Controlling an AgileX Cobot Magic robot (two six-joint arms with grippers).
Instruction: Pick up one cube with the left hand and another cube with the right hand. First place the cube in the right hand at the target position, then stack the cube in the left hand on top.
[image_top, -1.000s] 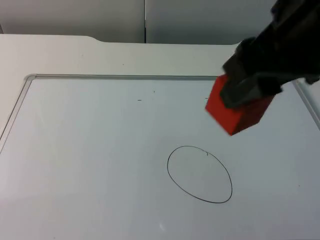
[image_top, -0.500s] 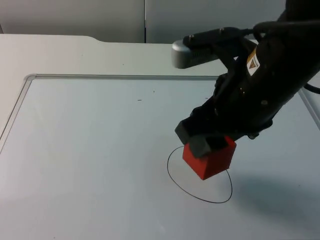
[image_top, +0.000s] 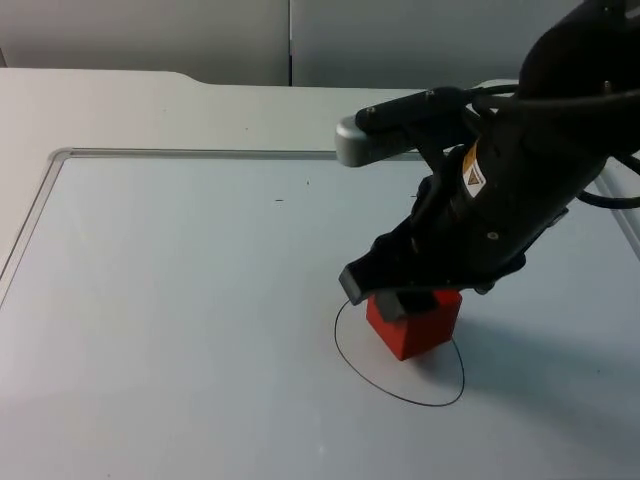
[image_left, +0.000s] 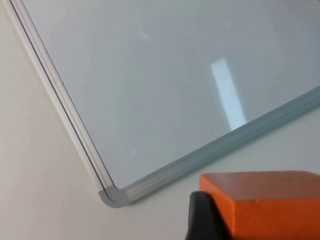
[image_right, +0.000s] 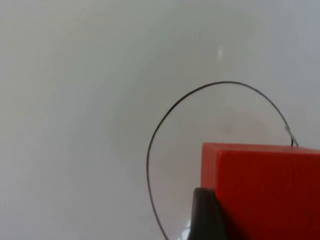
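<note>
Right arm reaches down and forward from the upper right in the top view, wrist bent over the drawn circle (image_top: 399, 348) on the whiteboard (image_top: 180, 300). Right gripper (image_top: 405, 300) jaws are clamped on the red cube (image_top: 414, 324), which sits low inside the circle, toward its upper edge; can't tell if it touches the board. Right wrist view: one black fingertip against the red cube's (image_right: 265, 192) side, circle line (image_right: 165, 120) curving around it. Left wrist view: left gripper (image_left: 250, 220) hangs above the worktop (image_left: 30, 165) just outside a whiteboard corner (image_left: 112, 194), jaws gripping an orange cube (image_left: 265, 205), one fingertip pressed to its face.
</note>
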